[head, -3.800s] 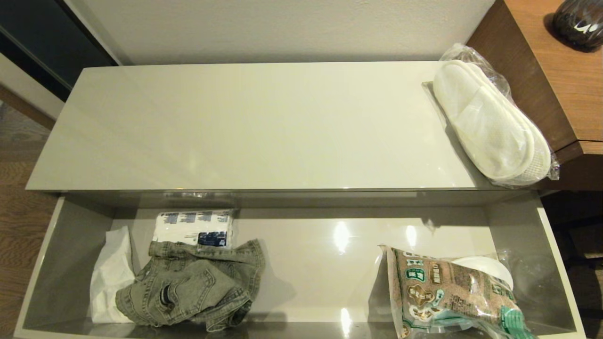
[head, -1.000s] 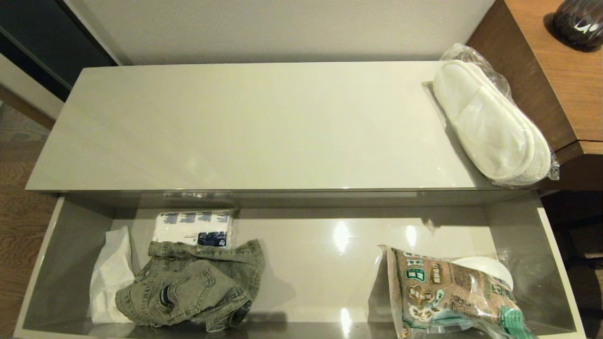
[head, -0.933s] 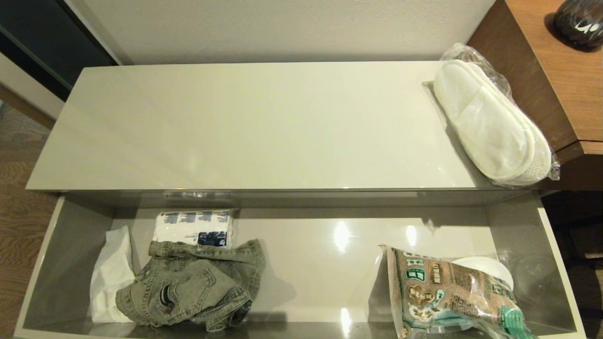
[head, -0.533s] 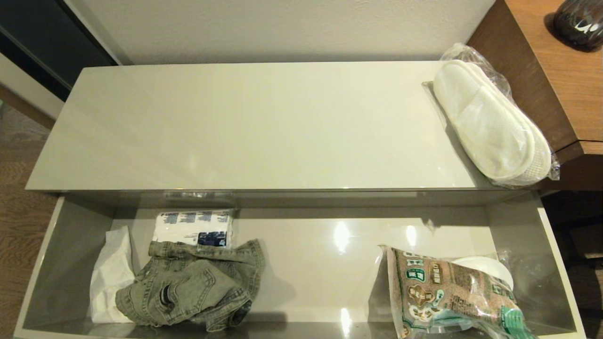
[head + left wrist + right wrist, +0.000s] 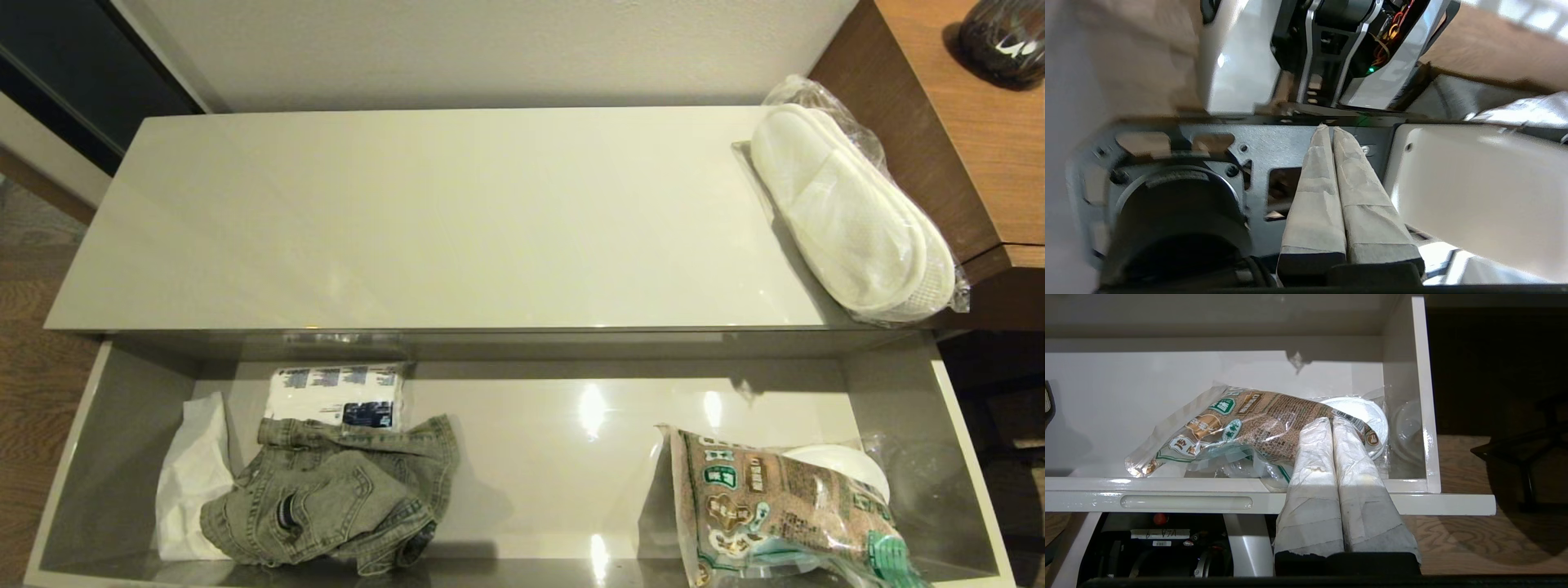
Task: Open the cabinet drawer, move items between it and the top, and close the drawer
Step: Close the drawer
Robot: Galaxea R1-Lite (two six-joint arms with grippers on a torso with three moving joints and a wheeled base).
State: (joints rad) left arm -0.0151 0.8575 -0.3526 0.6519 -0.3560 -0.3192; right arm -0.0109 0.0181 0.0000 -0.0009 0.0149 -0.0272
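Note:
The cabinet drawer (image 5: pixel 963 425) stands pulled out below the top (image 5: pixel 441 220). A pair of olive-grey denim shorts (image 5: pixel 335 502) lies crumpled in the drawer's left part. A clear pack of white slippers (image 5: pixel 849 216) lies on the top's right end, against the wood desk. Neither arm shows in the head view. My right gripper (image 5: pixel 1331 420) is shut and empty, hovering in front of the drawer's front rim (image 5: pixel 1453 503) near its right end. My left gripper (image 5: pixel 1327 127) is shut and empty, parked low by the robot's own base.
A brown-green snack bag (image 5: pixel 775 514) over a white lid (image 5: pixel 849 465) fills the drawer's right part. A white-and-blue tissue pack (image 5: pixel 339 396) and white paper (image 5: pixel 192 478) lie by the shorts. The brown desk (image 5: pixel 963 122) rises to the right of the top.

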